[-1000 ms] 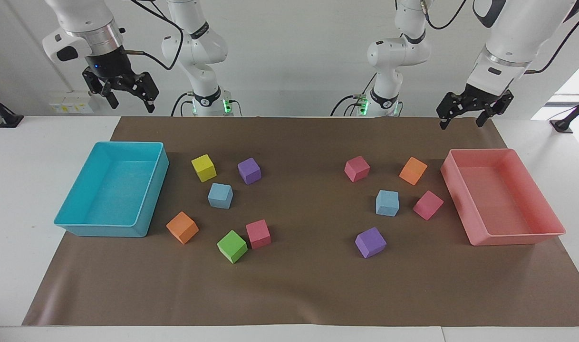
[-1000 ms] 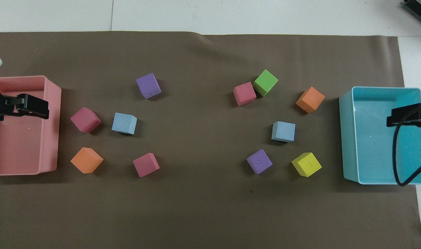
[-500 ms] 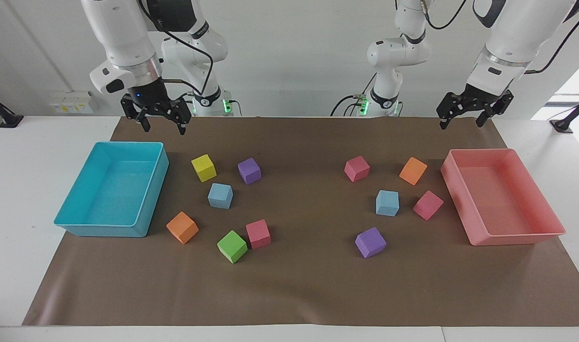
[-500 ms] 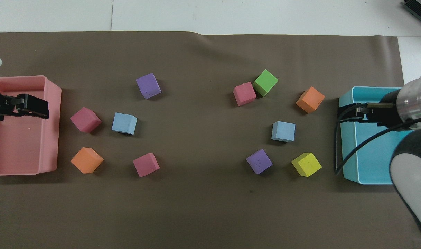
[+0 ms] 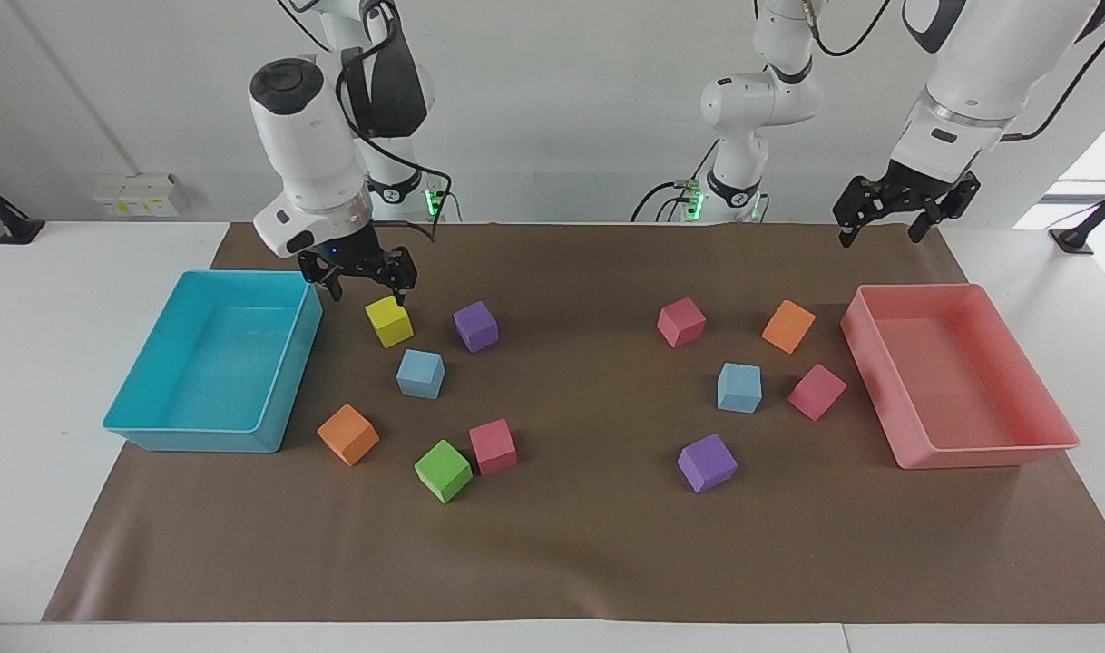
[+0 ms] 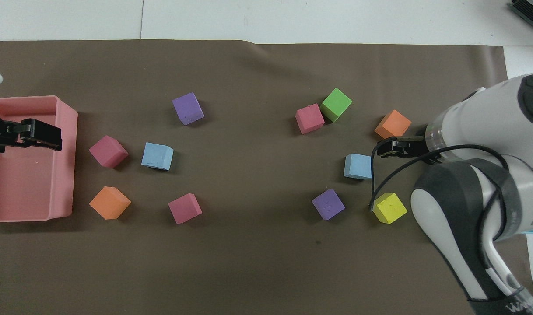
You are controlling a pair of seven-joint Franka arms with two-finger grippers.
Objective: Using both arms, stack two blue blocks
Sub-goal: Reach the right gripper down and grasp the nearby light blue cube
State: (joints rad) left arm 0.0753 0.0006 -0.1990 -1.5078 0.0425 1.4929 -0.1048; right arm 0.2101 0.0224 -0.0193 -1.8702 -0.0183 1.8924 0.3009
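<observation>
1. Since the earlier frame, I saw the right pincer (image 5: 362,282) swing in from above the turquoise tray (image 5: 285,428) and descend partway, still high above the worktop; its jaws stood wide and empty.
2. The left pincer (image 5: 879,218) had not shifted; it waited over the pink tray (image 5: 979,453), jaws wide, holding nothing.
3. I judged the task barely begun: neither blue block was gripped or stacked.
4. One blue block (image 5: 421,374) lay toward the right arm's end of the worktop, beside the yellow cube and farther from the robots than it.
5. The other blue block (image 5: 739,387) lay toward the left arm's end, just beside a pink cube (image 5: 816,391).
6. Left to do: both picks and the stacking.
7. My count: two blue, two purple, two orange, three pink, one yellow, one green; two trays.
</observation>
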